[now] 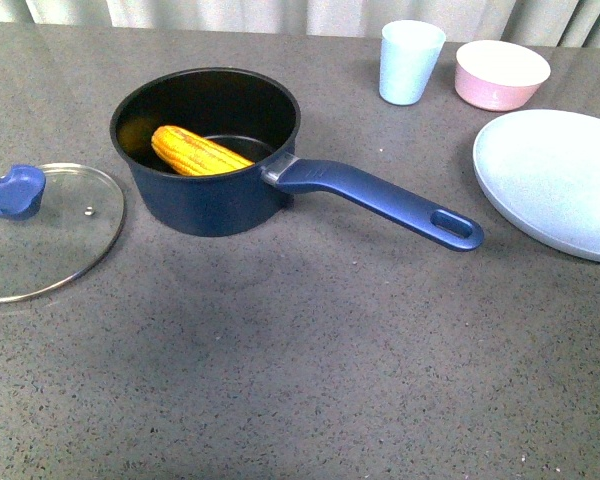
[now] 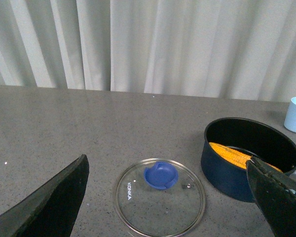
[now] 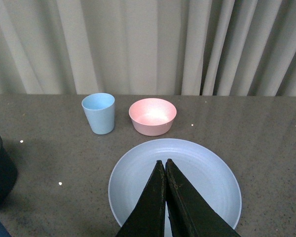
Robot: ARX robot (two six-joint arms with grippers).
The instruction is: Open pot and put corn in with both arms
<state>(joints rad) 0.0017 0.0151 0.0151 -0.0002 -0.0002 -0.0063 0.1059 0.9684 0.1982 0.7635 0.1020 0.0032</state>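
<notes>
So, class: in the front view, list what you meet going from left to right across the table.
Lid → pot with the corn inside → cup → pink bowl → plate

My left gripper (image 2: 167, 197) has two black fingers (image 2: 54, 202). They look flat and wide, like wedges, and they get thinner toward the tips. The surface is dull and a bit rough, not shiny. One finger has a pale, worn edge along its top. My right gripper (image 3: 166, 163) has two black fingers (image 3: 148, 207) too. They are long and pointy, like a bird's beak. A thin line runs between them. In the front view I can't see my arms at all.
</notes>
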